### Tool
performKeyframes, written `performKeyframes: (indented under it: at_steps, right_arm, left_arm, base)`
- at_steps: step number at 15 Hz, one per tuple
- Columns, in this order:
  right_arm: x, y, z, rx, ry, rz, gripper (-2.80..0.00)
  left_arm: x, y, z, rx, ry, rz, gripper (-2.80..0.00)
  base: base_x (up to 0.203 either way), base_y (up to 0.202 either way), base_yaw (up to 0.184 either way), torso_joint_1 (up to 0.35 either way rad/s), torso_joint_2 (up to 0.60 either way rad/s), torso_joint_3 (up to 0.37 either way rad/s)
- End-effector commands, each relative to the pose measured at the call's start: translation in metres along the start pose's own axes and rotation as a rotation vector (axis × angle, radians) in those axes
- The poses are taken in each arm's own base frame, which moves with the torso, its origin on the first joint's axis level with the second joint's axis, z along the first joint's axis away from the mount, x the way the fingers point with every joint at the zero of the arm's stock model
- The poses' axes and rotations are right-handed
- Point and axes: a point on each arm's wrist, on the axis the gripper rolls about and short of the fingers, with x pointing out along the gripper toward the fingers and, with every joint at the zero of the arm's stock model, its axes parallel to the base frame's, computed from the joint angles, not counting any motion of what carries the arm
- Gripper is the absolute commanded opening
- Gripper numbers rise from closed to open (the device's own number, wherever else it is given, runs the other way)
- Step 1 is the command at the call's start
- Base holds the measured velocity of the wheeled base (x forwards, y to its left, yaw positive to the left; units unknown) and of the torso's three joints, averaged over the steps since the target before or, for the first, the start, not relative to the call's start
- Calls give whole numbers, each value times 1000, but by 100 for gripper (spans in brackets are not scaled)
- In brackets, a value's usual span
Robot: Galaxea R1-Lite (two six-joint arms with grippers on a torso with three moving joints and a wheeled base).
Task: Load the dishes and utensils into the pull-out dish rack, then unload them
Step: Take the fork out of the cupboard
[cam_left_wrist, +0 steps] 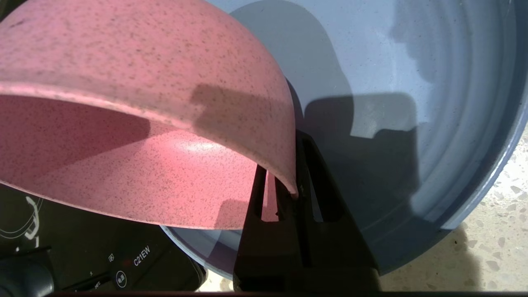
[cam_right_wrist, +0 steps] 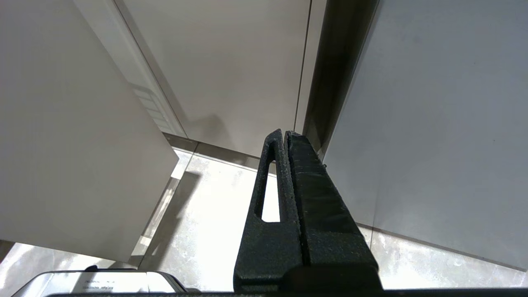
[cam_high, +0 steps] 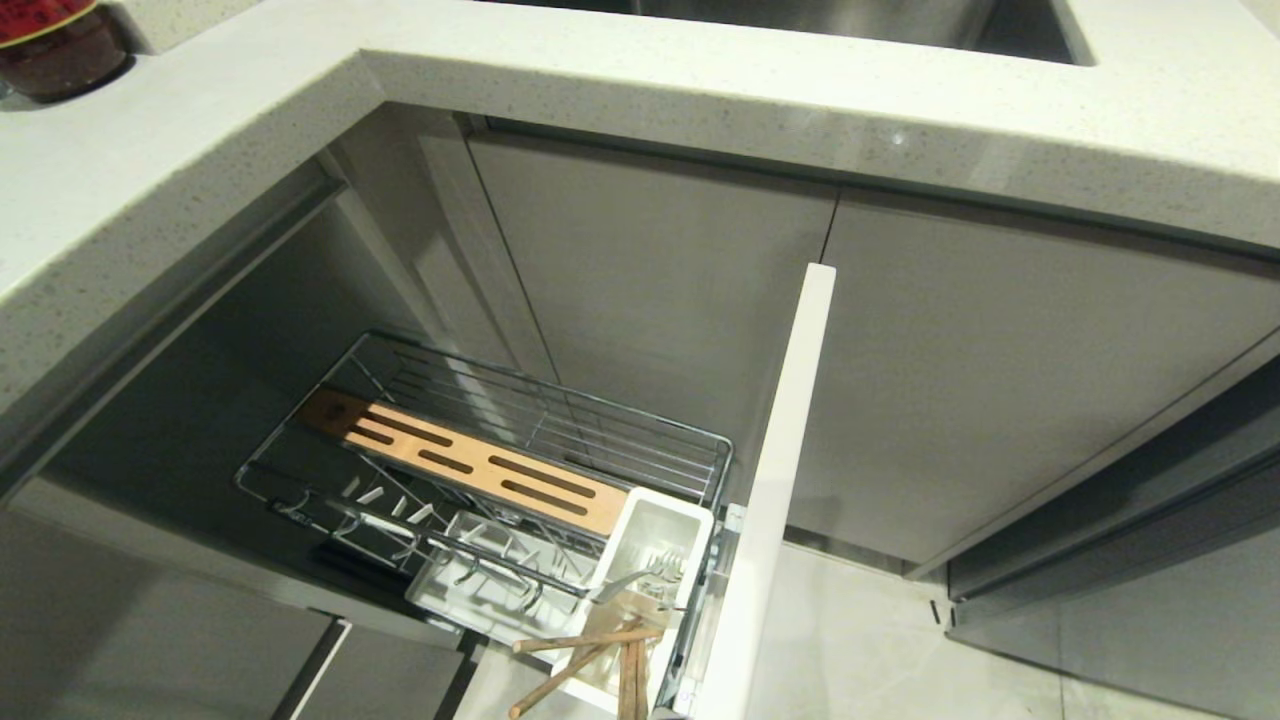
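From the head view, the pull-out dish rack (cam_high: 480,470) stands drawn out of the cabinet under the pale speckled counter (cam_high: 700,90), with its white panel front (cam_high: 775,500) edge-on toward the camera. A slotted wooden strip (cam_high: 470,462) runs along the rack's middle. At the front corner beside the panel sits the white utensil cup (cam_high: 655,545), and the silver fork (cam_high: 630,580) leans at its near rim. The wooden chopsticks (cam_high: 590,655) lie just in front of the cup at the picture's lower edge; whether they rest in a second compartment is hard to make out. The plate prongs and drip tray (cam_high: 470,585) hold no dishes. A red-lidded jar (cam_high: 55,40) stands on the counter's far left corner. Neither arm shows here.

In the left wrist view, the left gripper (cam_left_wrist: 286,189) has its fingers pressed together on the rim of the pink bowl (cam_left_wrist: 136,103), pinching the wall with one finger inside and one outside. The bowl is tilted on its side above the light-blue plate (cam_left_wrist: 412,82), which lies on the speckled counter next to a black cooktop panel (cam_left_wrist: 82,255).

In the right wrist view, the right gripper (cam_right_wrist: 286,136) hangs low with its fingers pressed together on nothing, above the floor tiles (cam_right_wrist: 214,206) before the cabinet doors (cam_right_wrist: 231,74).
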Motion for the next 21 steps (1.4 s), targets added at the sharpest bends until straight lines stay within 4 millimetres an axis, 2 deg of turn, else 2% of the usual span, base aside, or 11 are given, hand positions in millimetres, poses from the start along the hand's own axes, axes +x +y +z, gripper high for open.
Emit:
performKeyframes:
  at_steps: [1, 2, 10, 15, 18, 19, 21]
  right_arm:
    - [1, 0, -7, 0, 25, 0, -280]
    - [1, 0, -7, 0, 25, 0, -280]
    - [1, 0, -7, 0, 25, 0, -280]
    - [1, 0, -7, 0, 25, 0, -280]
    - [1, 0, -7, 0, 25, 0, -280]
    - [1, 0, -7, 0, 25, 0, -280]
    - [1, 0, -7, 0, 25, 0, -280]
  left_arm:
    - [1, 0, -1, 3, 9, 1, -280]
    - [1, -1, -1, 4, 10, 1, 0]
    - [-9, 3, 0, -27, -59, 9, 0]
    - [-25, 10, 8, -148, -270, 38, 0]
    - [-38, 16, 19, -269, -518, 34, 0]
    - [-45, 17, 22, -317, -621, 10, -280]
    - [-58, 21, 28, -440, -819, -85, -280]
  base:
    - [0, 0, 0, 0, 0, 0]
    - [0, 0, 0, 0, 0, 0]
    - [0, 0, 0, 0, 0, 0]
    - [0, 0, 0, 0, 0, 0]
    - [0, 0, 0, 0, 0, 0]
    - [0, 0, 0, 0, 0, 0]
    - [0, 0, 0, 0, 0, 0]
